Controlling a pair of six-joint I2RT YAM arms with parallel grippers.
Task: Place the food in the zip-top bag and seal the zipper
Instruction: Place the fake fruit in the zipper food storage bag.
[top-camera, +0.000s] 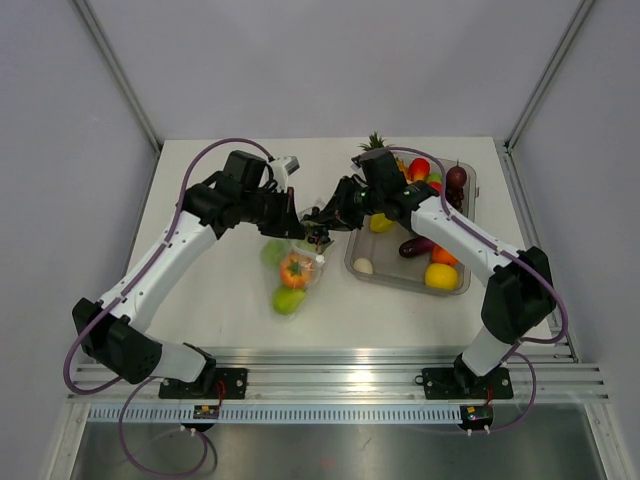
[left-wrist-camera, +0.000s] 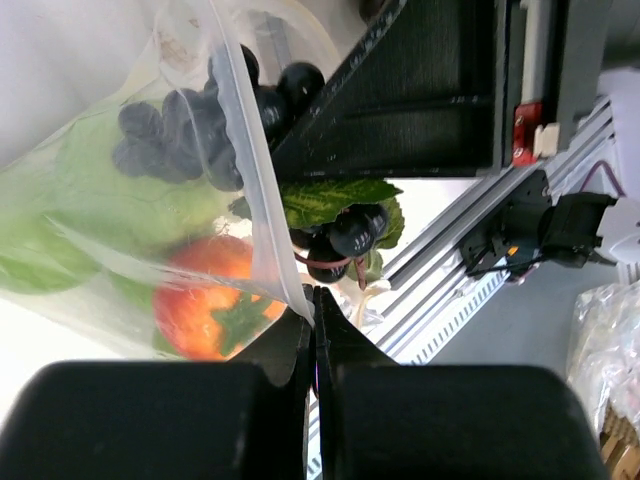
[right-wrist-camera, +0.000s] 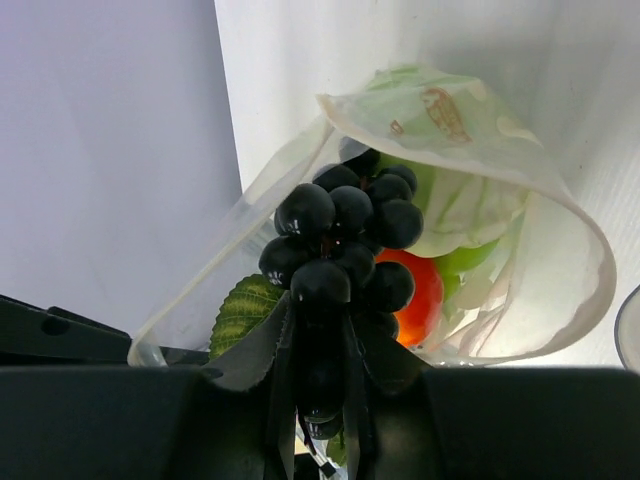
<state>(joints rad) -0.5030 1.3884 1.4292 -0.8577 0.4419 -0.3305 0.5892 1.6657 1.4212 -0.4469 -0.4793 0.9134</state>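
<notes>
The clear zip-top bag (top-camera: 288, 272) lies on the table left of the tray, holding an orange-red tomato (top-camera: 296, 268), a green apple (top-camera: 288, 299) and pale green cabbage (right-wrist-camera: 462, 214). My left gripper (left-wrist-camera: 315, 300) is shut on the bag's mouth edge (left-wrist-camera: 252, 170) and holds it lifted. My right gripper (right-wrist-camera: 320, 312) is shut on a bunch of dark grapes (right-wrist-camera: 345, 240) with a green leaf (right-wrist-camera: 240, 312), right at the bag's open mouth (right-wrist-camera: 560, 215). In the top view both grippers meet at the bag's upper end (top-camera: 312, 230). The zipper strip is not clear to see.
A rigid clear tray (top-camera: 400, 283) stands right of the bag with more toy food: a yellow piece (top-camera: 441, 276), a dark eggplant (top-camera: 416, 246), a pineapple (top-camera: 375, 146) and red pieces (top-camera: 420, 168). White walls close the table's back and sides.
</notes>
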